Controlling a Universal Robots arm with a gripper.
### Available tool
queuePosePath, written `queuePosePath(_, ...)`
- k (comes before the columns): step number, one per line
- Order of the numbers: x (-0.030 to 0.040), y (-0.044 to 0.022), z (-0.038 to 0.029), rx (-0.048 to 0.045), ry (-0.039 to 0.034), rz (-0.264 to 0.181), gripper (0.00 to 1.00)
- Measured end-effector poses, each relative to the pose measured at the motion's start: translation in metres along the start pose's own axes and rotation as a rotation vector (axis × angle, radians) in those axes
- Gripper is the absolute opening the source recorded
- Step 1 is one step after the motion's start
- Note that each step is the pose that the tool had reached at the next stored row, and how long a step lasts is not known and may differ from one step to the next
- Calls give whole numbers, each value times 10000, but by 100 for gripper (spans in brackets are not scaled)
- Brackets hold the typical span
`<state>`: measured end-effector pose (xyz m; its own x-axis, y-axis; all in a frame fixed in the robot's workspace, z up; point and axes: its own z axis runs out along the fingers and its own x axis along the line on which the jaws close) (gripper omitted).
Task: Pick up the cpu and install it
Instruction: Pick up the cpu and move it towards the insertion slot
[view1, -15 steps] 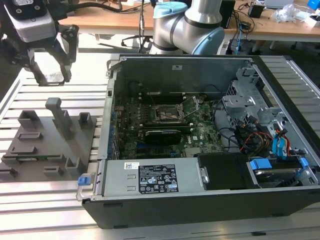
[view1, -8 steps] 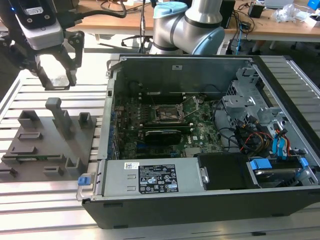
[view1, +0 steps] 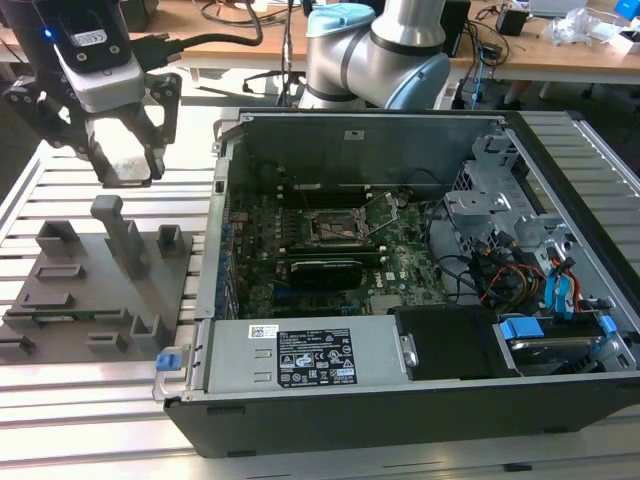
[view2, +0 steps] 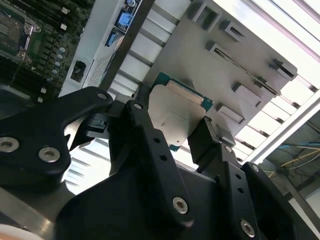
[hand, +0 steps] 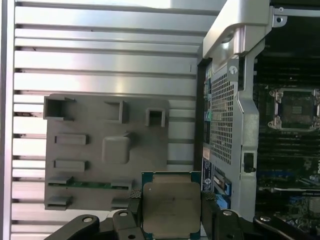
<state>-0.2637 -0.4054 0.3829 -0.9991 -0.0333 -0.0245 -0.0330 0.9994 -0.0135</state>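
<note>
The claw (hand: 171, 199) is closed part-way, its two black fingers (hand: 134, 200) pressed against opposite edges of the cpu (hand: 171, 212), so the gap between them is as wide as the chip. In both wrist views the cpu sits flat between the pads with its dull metal top plate and green rim facing the camera; in the second wrist view the cpu (view2: 176, 114) is clamped the same way by the claw (view2: 172, 122), one finger (view2: 201, 141) bearing on its side. In the exterior view the claw (view1: 125, 165) hangs in the air at the exterior view's left, raised clear of the slatted metal bench (view1: 60, 400) and above the far part of the grey holder plate (view1: 90, 290) with its blocks and slots. The open computer case (view1: 400, 400) lies on the bench just beside that plate, on the exterior view's right of it. Inside it, on the motherboard, is the black square socket (view1: 335, 225), well apart from the held cpu
</note>
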Motion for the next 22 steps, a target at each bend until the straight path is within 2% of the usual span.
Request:
queuePosePath(5,-54,-1,62,16,1,0,55)
queuePosePath(22,-162,-3,225,63,2,-2,55)
